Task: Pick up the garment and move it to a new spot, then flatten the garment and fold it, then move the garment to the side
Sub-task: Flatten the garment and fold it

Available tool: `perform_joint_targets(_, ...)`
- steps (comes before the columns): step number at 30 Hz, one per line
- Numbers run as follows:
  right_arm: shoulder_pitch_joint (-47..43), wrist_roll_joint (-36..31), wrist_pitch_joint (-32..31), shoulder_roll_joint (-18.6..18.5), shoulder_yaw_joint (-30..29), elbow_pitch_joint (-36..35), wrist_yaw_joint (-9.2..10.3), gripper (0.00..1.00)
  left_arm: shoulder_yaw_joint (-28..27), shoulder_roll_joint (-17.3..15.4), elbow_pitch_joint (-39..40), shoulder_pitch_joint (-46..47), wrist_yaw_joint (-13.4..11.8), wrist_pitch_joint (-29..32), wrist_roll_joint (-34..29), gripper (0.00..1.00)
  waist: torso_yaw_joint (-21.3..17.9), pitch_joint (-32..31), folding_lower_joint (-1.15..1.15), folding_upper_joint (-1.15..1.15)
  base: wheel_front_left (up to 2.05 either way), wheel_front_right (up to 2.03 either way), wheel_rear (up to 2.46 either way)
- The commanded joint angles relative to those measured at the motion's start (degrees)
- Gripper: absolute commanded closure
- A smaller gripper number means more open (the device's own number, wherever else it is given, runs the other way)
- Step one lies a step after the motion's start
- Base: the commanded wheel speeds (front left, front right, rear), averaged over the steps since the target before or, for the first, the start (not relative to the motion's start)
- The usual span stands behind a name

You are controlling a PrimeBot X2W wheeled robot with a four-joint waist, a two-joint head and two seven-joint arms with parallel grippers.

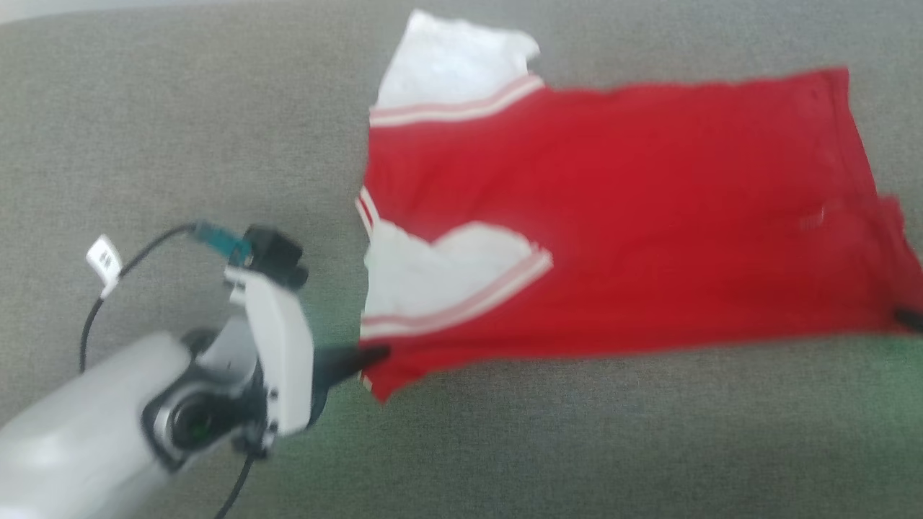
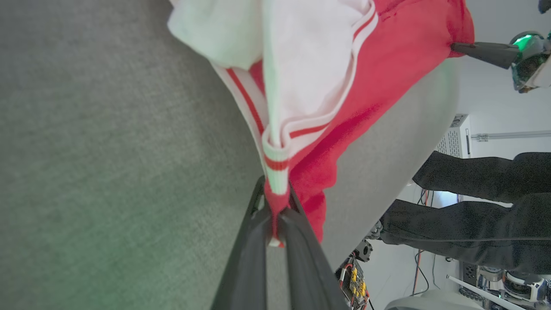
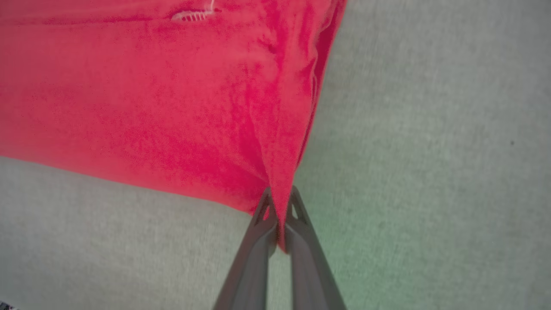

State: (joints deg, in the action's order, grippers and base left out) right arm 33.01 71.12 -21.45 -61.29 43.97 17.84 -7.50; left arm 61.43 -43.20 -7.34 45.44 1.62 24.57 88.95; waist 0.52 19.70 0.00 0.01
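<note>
The garment point(image 1: 634, 216), a red jersey with white sleeve parts and white-and-red striped trim, lies spread across the grey surface, collar end to the left. My left gripper point(image 1: 375, 355) is shut on its near left corner; the left wrist view shows the striped trim point(image 2: 275, 172) pinched between the dark fingers point(image 2: 297, 241). My right gripper point(image 1: 910, 317) is at the garment's near right corner. In the right wrist view point(image 3: 279, 232) it is shut on a fold of red cloth point(image 3: 172, 107). Lettering and number are hidden.
The grey cloth-covered surface point(image 1: 180, 130) runs all round the garment. A cable with a white tag point(image 1: 104, 263) hangs off my left wrist. In the left wrist view a person's dark-trousered legs point(image 2: 473, 206) and equipment stand beyond the surface's edge.
</note>
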Motion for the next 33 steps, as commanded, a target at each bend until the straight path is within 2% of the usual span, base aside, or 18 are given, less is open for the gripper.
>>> perform_joint_targets(1,-2.9,0.4,0.7,-1.7,0.2,-1.2,0.04,1.0,0.1,-2.0,2.9,-2.4,-0.8,-0.7,0.2,1.0,0.1,-0.4,0.0,-0.01,0.0,0.0,0.0)
perform_joint_targets(5,-7.9,1.3,2.5,-4.2,0.3,-3.9,0.06,1.0,0.9,-5.6,9.3,-6.1,-2.7,-2.3,-0.5,1.0,-0.1,-1.0,0.0,-0.01,0.0,0.0,0.0)
perform_joint_targets(9,-11.0,1.4,4.6,-4.6,-0.5,-6.0,0.05,0.98,0.9,-7.3,13.3,-9.2,-4.5,-4.8,-0.3,1.0,-0.8,-1.9,0.0,-0.01,0.0,0.0,0.0)
perform_joint_targets(10,-11.5,1.2,5.2,-4.4,-0.8,-6.0,0.05,0.69,1.0,-7.6,13.8,-9.7,-4.8,-5.2,-0.5,1.0,-1.0,-2.1,0.0,-0.01,0.0,0.0,0.0)
perform_joint_targets(11,-11.7,0.5,6.1,-4.2,-1.1,-6.3,0.05,0.44,1.1,-7.9,14.2,-10.1,-5.2,-5.7,-1.0,0.88,-1.1,-2.2,0.0,-0.01,0.0,0.0,0.0)
perform_joint_targets(12,-11.8,0.1,7.2,-3.8,-1.7,-6.4,0.05,0.0,1.0,-8.2,14.4,-10.4,-5.5,-6.3,-1.3,0.64,-1.1,-2.4,0.0,-0.01,0.0,0.0,0.0)
perform_joint_targets(13,-12.1,-0.2,8.3,-3.3,-2.3,-6.3,0.05,0.0,1.0,-8.3,14.6,-10.6,-5.8,-6.7,-1.5,0.47,-1.2,-2.6,0.0,-0.01,0.0,0.0,0.0)
perform_joint_targets(14,-12.4,-0.5,9.6,-2.9,-3.0,-6.3,0.05,0.0,0.8,-8.5,14.9,-10.6,-5.8,-7.3,-2.0,0.14,-1.3,-2.7,0.0,-0.01,0.0,0.0,0.0)
perform_joint_targets(15,-12.4,-0.5,9.6,-2.9,-3.0,-6.3,0.05,0.0,0.8,-8.5,14.9,-10.6,-5.8,-7.3,-2.0,0.14,-1.3,-2.7,0.0,-0.01,0.0,0.0,0.0)
perform_joint_targets(16,-12.3,-1.2,11.3,-2.5,-3.9,-6.2,0.05,0.0,0.2,-8.8,15.1,-10.6,-6.1,-8.2,-2.2,0.0,-1.4,-2.8,0.0,-0.01,0.0,0.0,0.0)
perform_joint_targets(20,-11.6,-4.9,18.4,-0.5,-7.1,-5.8,0.05,0.0,-2.2,-10.0,15.3,-10.9,-7.1,-12.3,-2.5,0.0,-1.9,-3.0,0.0,-0.01,0.0,0.0,0.0)
perform_joint_targets(24,-10.6,-8.8,26.1,3.9,-10.7,-5.0,0.05,0.0,-5.0,-9.9,13.0,-10.8,-9.1,-18.6,-4.1,0.0,-3.3,-3.0,0.0,-0.01,0.0,0.0,0.0)
perform_joint_targets(28,-9.5,-13.7,33.8,9.6,-14.7,-3.9,0.04,0.0,-8.5,-7.7,7.6,-8.4,-11.6,-26.3,-7.1,0.0,-5.2,-2.1,0.0,-0.01,0.0,0.0,0.0)
perform_joint_targets(33,-9.0,-19.2,36.3,16.9,-20.4,-3.9,0.04,0.0,-10.3,-4.9,-2.5,-1.0,-13.9,-29.4,-12.0,0.0,-8.9,0.6,0.0,-0.01,0.0,0.0,0.0)
